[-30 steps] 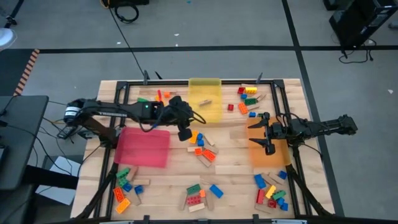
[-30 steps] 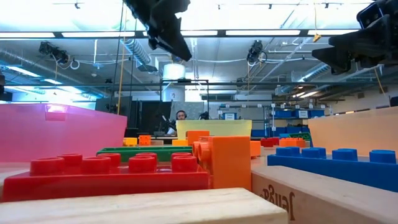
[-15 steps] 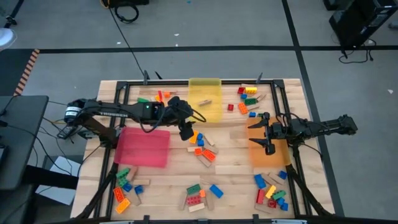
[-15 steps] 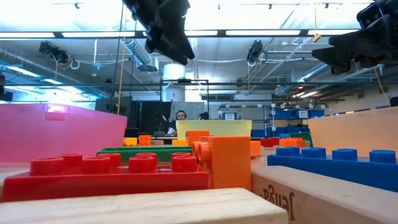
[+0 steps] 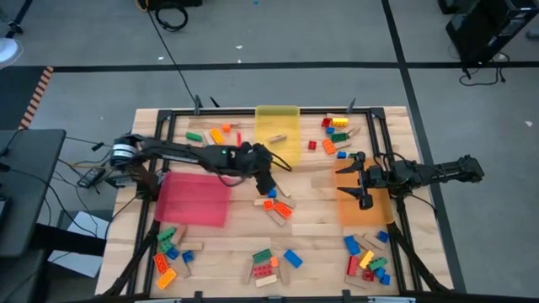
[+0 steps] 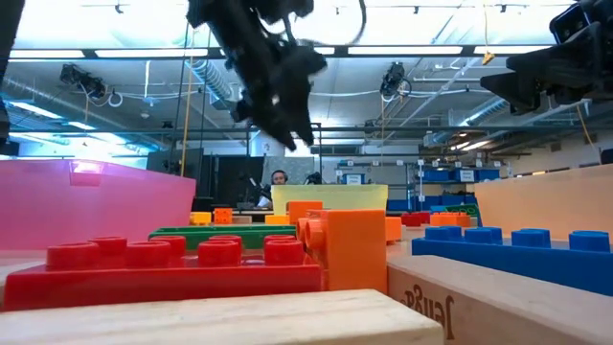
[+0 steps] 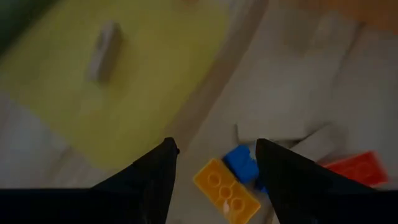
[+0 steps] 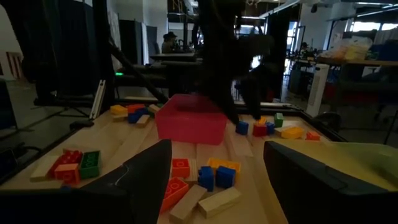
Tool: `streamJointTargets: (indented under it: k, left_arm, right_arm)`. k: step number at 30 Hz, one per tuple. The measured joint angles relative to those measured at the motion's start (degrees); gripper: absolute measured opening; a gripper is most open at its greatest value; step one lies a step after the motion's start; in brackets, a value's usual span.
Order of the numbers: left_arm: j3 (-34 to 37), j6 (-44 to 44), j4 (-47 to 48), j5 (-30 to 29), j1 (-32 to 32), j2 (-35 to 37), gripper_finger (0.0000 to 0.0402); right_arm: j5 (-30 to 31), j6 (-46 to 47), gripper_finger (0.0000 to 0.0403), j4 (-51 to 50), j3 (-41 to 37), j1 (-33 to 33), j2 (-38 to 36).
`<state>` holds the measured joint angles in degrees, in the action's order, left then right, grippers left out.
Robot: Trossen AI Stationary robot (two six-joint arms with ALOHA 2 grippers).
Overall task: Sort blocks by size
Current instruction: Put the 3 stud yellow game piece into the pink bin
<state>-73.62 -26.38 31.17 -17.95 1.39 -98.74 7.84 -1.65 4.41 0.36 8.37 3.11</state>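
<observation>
Studded plastic and tan wooden blocks lie in loose clusters on the wooden table. My left gripper [image 5: 266, 183] [image 6: 292, 129] hangs open, slanting down, just above the central cluster [image 5: 274, 202]. In the left wrist view an orange brick [image 7: 227, 190] and a blue brick [image 7: 242, 163] lie on the table below the gap between my left gripper's [image 7: 211, 146] fingers, untouched. A tan block [image 7: 102, 53] lies in the yellow tray [image 5: 278, 135]. My right gripper [image 5: 355, 181] [image 8: 217, 146] waits open and level above the orange tray [image 5: 366, 210].
A red tray [image 5: 195, 198] lies left of centre. More block clusters sit at the near left [image 5: 168, 252], near middle [image 5: 269, 265], near right [image 5: 366, 261], far right [image 5: 337, 135] and far left [image 5: 210, 133]. A black frame [image 5: 168, 114] edges the table.
My left gripper has opened, rolled at the wrist, and come down and a little toward the table's right edge, closing in on the central cluster. No block has moved.
</observation>
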Motion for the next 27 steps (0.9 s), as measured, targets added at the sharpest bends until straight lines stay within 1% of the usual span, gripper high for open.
streamJointTargets:
  k: [2,5,7,11,15,24,27]
  left_arm:
    - [-1.1,-2.2,2.6,0.3,0.0,-2.4,0.0228]
    - [-2.3,-2.8,5.2,1.4,0.0,-5.8,0.0228]
    - [-2.5,-3.0,5.5,3.1,0.0,-7.3,0.0228]
    - [-2.6,-5.2,6.2,3.5,0.0,-10.3,0.0228]
    - [-2.6,-5.4,5.4,5.4,0.1,-11.7,0.0228]
    - [-2.8,-5.4,3.9,5.9,0.1,-14.1,0.0227]
    - [-2.5,-5.3,4.9,6.2,0.1,-14.6,0.0227]
  right_arm:
    - [0.0,0.0,0.0268,0.0,0.0,0.0,0.0]
    - [0.0,0.0,0.0268,0.0,0.0,0.0,0.0]
    - [0.0,0.0,0.0269,0.0,0.0,0.0,0.0]
    - [0.0,0.0,0.027,0.0,0.0,0.0,0.0]
    - [0.0,0.0,0.0268,0.0,0.0,0.0,0.0]
    - [0.0,0.0,0.0268,0.3,0.0,0.0,0.0]
    - [0.0,0.0,0.0267,0.2,0.0,0.0,-0.1]
